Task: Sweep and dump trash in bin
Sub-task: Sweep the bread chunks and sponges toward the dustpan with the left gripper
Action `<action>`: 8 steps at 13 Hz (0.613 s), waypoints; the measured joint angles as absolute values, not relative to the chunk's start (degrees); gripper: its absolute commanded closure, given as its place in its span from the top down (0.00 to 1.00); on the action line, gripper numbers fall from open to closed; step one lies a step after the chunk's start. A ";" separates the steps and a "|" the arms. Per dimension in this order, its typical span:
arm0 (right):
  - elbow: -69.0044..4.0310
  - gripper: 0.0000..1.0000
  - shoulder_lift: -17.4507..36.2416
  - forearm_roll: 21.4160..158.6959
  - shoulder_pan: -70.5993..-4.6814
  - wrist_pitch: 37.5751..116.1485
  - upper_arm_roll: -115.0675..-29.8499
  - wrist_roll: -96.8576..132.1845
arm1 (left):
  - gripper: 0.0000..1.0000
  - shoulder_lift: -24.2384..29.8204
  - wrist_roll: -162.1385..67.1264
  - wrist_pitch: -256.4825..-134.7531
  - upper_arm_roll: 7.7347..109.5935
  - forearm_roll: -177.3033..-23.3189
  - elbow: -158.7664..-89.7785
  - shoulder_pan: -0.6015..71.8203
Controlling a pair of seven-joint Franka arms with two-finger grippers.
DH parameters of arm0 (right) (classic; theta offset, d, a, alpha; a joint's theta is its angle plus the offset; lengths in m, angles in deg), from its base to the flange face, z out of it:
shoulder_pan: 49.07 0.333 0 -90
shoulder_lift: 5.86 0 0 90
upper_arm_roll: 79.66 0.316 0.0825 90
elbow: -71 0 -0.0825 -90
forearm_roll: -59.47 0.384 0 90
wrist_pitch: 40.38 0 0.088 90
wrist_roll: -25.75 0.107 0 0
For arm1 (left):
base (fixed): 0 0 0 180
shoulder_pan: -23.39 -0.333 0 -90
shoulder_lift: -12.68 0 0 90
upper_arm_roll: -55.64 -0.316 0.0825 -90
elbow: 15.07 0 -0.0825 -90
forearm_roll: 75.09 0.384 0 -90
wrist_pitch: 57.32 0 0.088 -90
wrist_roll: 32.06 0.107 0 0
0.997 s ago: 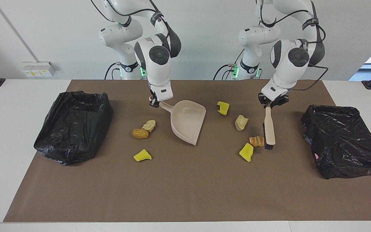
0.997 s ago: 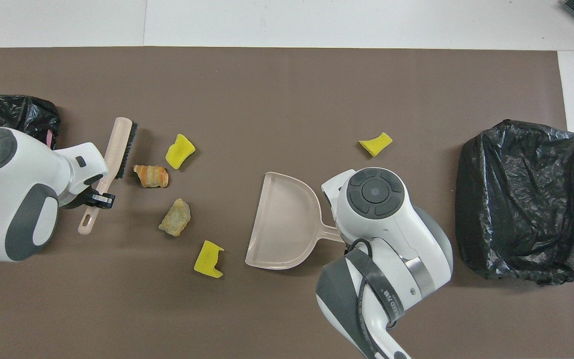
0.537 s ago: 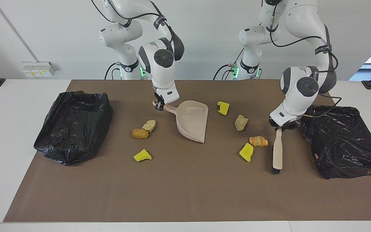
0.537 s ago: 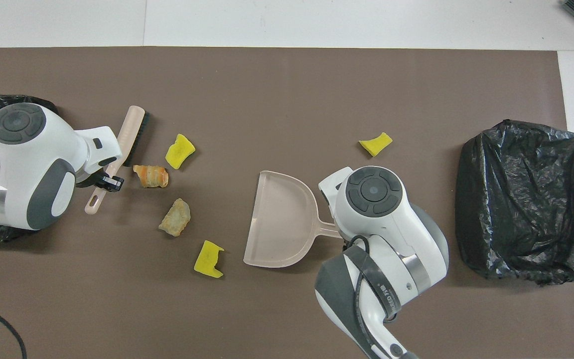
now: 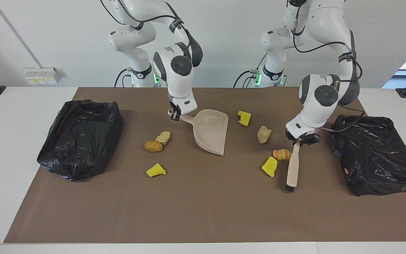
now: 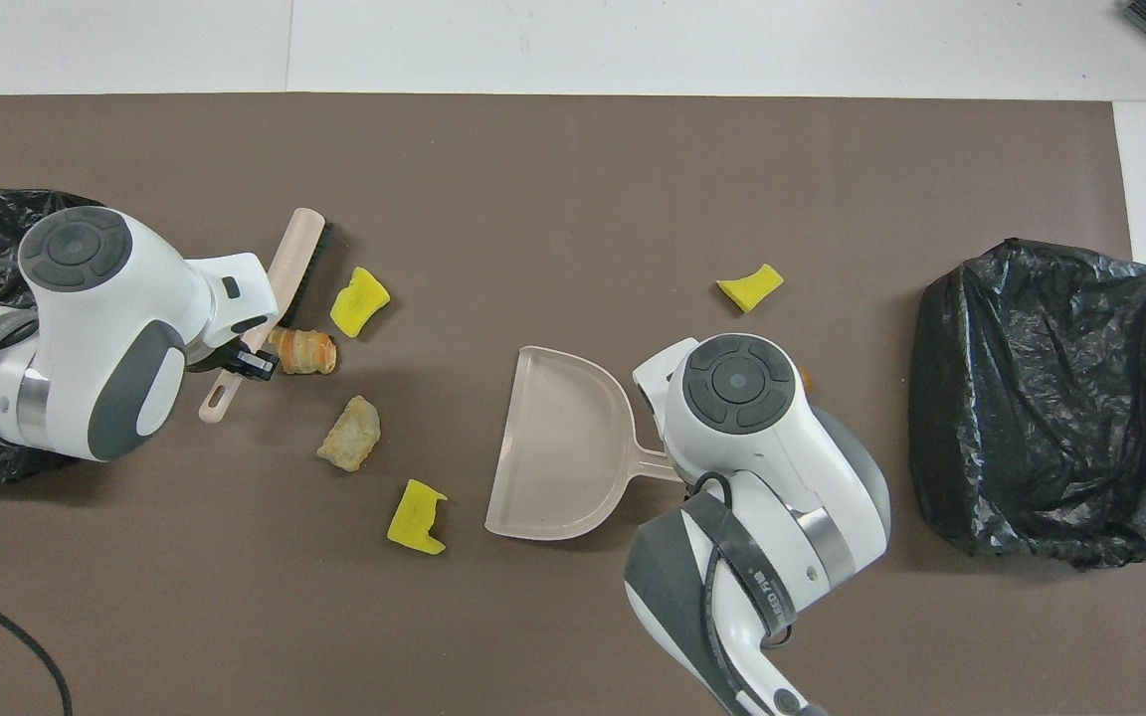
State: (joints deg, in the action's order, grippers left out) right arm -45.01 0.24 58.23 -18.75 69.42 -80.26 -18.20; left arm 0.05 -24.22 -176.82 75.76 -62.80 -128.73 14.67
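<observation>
Bright, even, diffuse light in both views; focus sharp, no motion blur. Soft short shadows on the brown mat (image 5: 196,211) just under the left gripper (image 5: 300,140) and right gripper (image 5: 176,115). Specular glare on the black bag (image 5: 375,155) beside the left gripper; daylight patch at the facing view's edge.

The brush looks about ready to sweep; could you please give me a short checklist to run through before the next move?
1. Left gripper shut on the brush handle: ok.
2. Right gripper shut on the dustpan handle: ok.
3. Brush bristles down on the mat: cannot tell.
4. Orange-brown lump and yellow chunk lie beside the brush, toward the dustpan: ok.
5. Dustpan mouth faces the brush: ok.
6. Trash already in the dustpan: not ok, it is empty.
</observation>
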 measured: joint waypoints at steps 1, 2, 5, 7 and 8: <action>-44.99 0.00 0.22 58.25 -18.53 69.24 -80.24 -17.96 | 0.00 0.05 -24.22 -176.15 75.81 -62.80 -128.86 15.59; -44.98 0.00 0.20 58.27 -18.33 69.21 -80.22 -17.78 | 0.00 0.13 -24.22 -174.31 75.98 -62.80 -128.92 16.55; -44.95 0.00 0.20 58.28 -18.00 69.21 -80.23 -17.62 | 0.00 1.70 -24.26 -168.75 78.81 -62.80 -130.12 17.37; -44.97 0.00 0.26 58.28 -17.92 69.33 -80.23 -17.62 | 0.00 4.63 -24.49 -166.83 81.50 -62.81 -132.97 17.53; -44.99 0.00 0.29 58.28 -17.92 69.34 -80.23 -17.62 | 0.00 6.62 -24.61 -166.24 82.87 -62.84 -134.95 17.67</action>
State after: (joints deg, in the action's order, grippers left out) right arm -44.99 0.29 58.28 -17.92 69.34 -80.23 -17.62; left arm 6.62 -24.61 -166.24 82.87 -62.84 -134.95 17.67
